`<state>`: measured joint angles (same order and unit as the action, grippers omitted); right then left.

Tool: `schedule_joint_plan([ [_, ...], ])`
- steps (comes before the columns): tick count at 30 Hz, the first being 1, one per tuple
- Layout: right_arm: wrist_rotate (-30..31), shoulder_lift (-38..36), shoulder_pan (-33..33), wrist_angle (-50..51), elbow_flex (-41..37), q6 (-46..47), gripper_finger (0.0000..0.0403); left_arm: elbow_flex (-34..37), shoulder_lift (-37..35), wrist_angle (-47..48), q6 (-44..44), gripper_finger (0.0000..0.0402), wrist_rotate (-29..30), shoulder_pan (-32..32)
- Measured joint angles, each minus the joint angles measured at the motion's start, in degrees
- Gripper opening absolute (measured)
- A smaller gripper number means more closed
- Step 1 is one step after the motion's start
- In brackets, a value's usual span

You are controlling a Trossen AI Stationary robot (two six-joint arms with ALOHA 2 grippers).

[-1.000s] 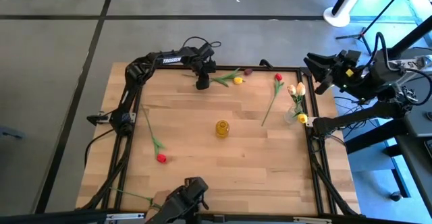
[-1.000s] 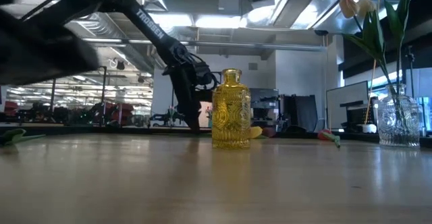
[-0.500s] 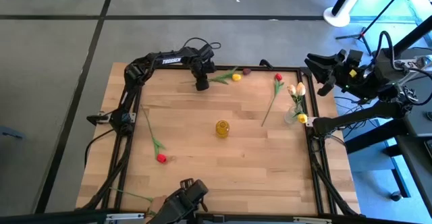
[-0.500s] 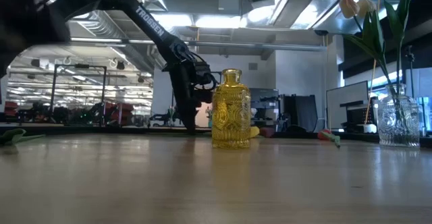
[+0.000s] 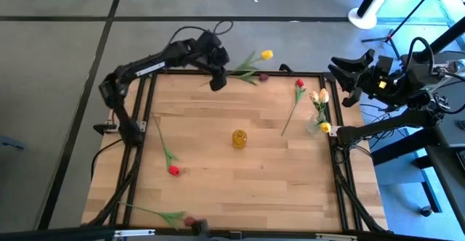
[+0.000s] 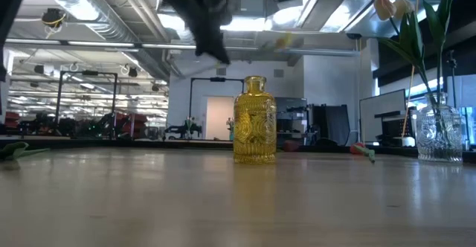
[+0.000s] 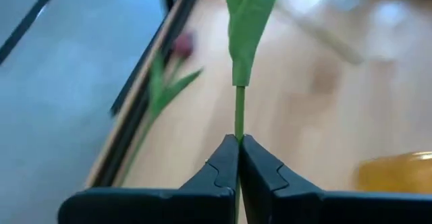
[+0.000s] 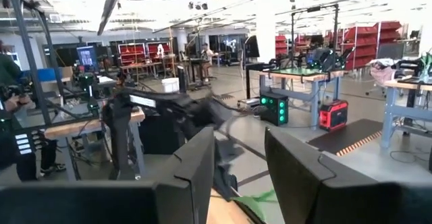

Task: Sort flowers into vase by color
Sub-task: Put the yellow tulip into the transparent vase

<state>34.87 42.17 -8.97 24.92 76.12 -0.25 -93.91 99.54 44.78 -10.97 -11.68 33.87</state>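
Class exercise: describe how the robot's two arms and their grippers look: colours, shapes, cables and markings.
Both arms are dark, jointed, slim links. The left arm carries white lettering and looping black cables near its wrist. The left gripper has two flat black fingers with notched edges. The right gripper has broad, dark fingers; the right arm shows yellow marks.

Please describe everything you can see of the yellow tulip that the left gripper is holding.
The yellow tulip is an artificial flower with a small yellow head, a thin green stem and long green leaves. The left gripper is shut on the stem, its fingers pinching it just below a leaf. The flower is lifted off the table, lying nearly level, with its head out past the table's far edge. A dark maroon flower lies below it on the table.
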Motion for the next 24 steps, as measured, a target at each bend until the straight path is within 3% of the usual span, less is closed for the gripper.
schedule_joint_plan([
  [3, -0.02, 0.82, 0.00, -0.20, 0.02, -0.45, 0.0134, 0.13, -3.60, -4.04, 4.18, 0.0001, -0.39, -5.31],
  [9, -5.61, 3.90, 0.00, 0.15, 0.02, 0.94, 0.0137, 0.09, -7.42, -24.72, 12.29, 0.0000, 0.20, -17.20],
  [15, -10.10, 6.98, 0.00, -3.65, 0.02, -1.60, 0.0203, 0.04, -6.56, -41.87, 10.85, 0.0000, 11.14, -27.34],
  [20, -14.07, 10.82, 0.00, -8.56, 0.02, -1.31, 0.0273, 0.04, -3.35, -48.08, 7.58, 0.0000, 22.26, -32.16],
  [24, -14.41, 14.28, -0.05, -11.48, 0.00, -1.21, 0.0291, 0.04, -1.77, -49.01, 7.40, 0.0000, 26.72, -33.86],
])
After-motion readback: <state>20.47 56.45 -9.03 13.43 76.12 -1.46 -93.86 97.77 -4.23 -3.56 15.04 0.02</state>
